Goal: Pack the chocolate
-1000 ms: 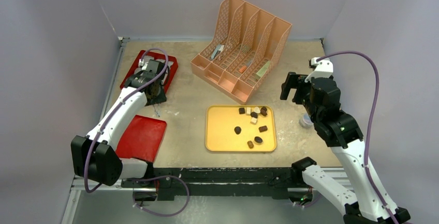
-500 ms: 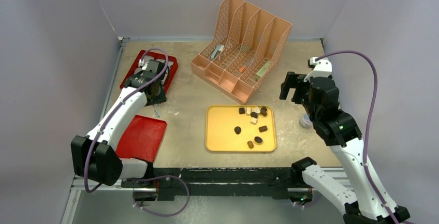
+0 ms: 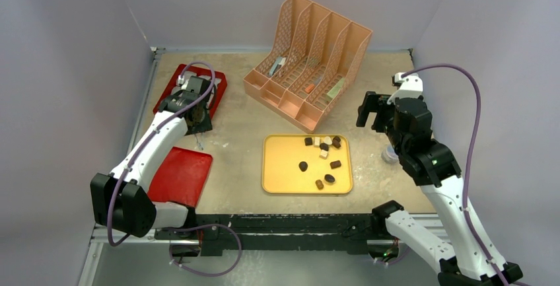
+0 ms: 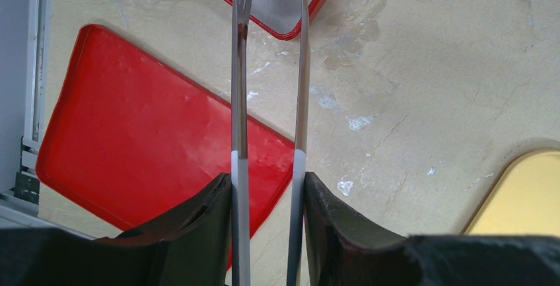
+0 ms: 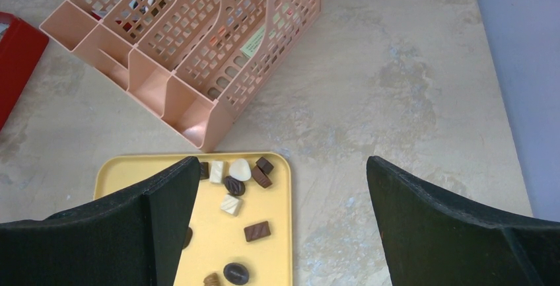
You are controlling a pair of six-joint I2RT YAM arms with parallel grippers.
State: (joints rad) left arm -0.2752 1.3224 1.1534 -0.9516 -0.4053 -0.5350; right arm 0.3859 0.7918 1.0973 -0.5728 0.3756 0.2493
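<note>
Clamping slim metal tongs (image 4: 239, 101) lengthwise in the left gripper (image 4: 267, 193), aiming them straight ahead at the red box (image 3: 218, 86), well apart from the yellow tray (image 3: 284, 180) off to its right; showing the chocolate (image 5: 234, 185) scattered there as dark, caramel and cream bite-sized pieces, just below-left of the nearer, wide-open right gripper (image 5: 280, 167).

Peach file rack (image 5: 198, 48) ahead of my right gripper (image 5: 280, 167), yellow tray (image 5: 277, 207) beneath it. Red lid (image 4: 132, 141), perhaps, under my left gripper (image 4: 267, 187).
</note>
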